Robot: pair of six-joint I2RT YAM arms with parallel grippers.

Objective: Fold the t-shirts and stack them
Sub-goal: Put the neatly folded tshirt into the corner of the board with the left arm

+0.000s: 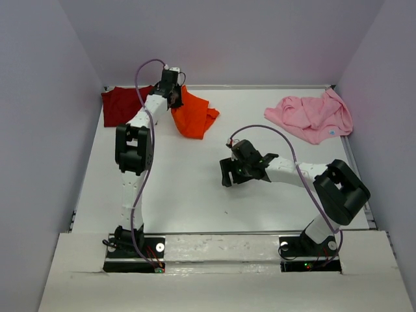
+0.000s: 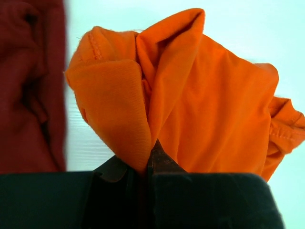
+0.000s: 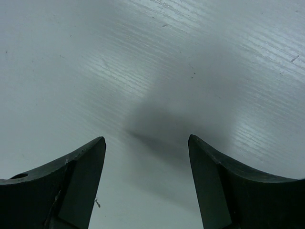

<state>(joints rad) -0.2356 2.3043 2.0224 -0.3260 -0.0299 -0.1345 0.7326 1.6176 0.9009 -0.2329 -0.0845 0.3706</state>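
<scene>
Upper left, we see the left gripper (image 2: 145, 163) pinching a crumpled fold of fine-knit orange t-shirt (image 1: 195, 117) — the right gripper (image 3: 147, 150) stands open over the streaked white table (image 3: 143, 57).

The middle shirt (image 1: 195, 118) lies at the far edge of the table (image 1: 195, 208), the left shirt (image 1: 120, 107) just beside it, the right shirt (image 1: 312, 117) well apart.

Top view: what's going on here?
The left fingers are shut on a bunch of the orange t-shirt at the far left of the table, beside the maroon t-shirt. The right fingers stand open over bare table, holding nothing. The pink t-shirt lies crumpled at far right. No stack yet.
</scene>
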